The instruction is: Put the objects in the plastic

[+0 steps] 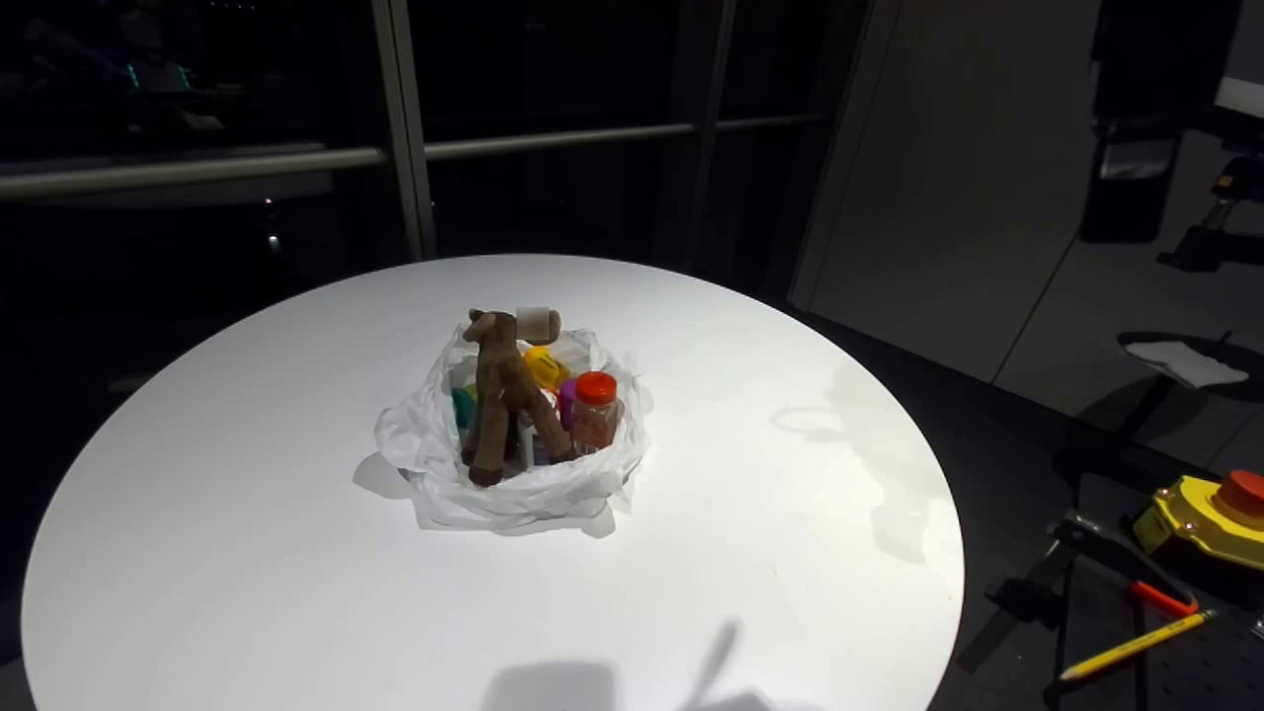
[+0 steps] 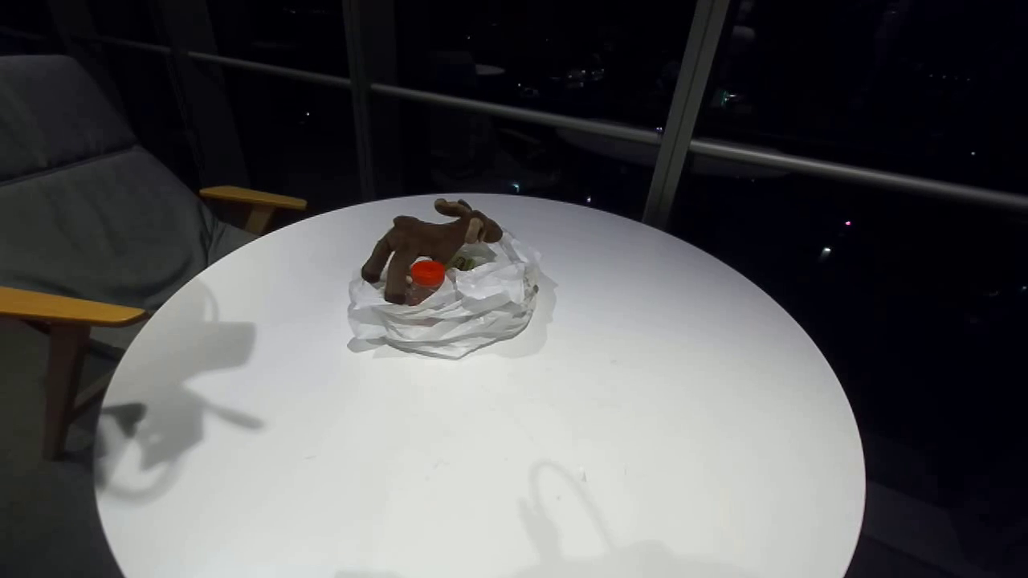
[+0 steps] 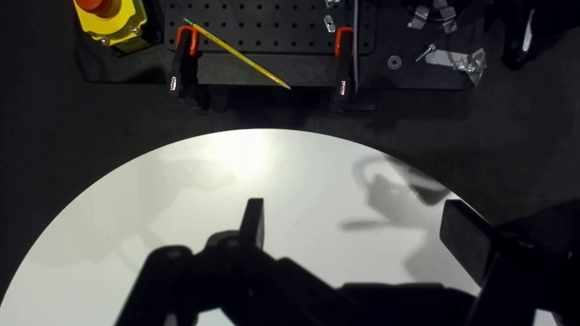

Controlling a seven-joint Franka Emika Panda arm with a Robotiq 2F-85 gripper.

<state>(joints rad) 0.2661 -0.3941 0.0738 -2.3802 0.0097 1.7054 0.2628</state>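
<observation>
Wrist view shows the pincer [image 3: 355,228] spread over the white table [image 3: 303,176].

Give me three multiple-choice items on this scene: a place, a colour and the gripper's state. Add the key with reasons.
1. Where is the brown stuffed animal?
A) on an armchair
B) in the plastic bag, rising above its rim
C) on the floor

2. What colour is the lid of the jar?
A) green
B) blue
C) red

3. How does the gripper stand?
A) open
B) fully shut
C) shut on the jar

1 B: both exterior views show it rising from the bag's opening.
2 C: the lid shows red in both exterior views.
3 A: in the wrist view the fingers stand apart, the table showing between them.
</observation>
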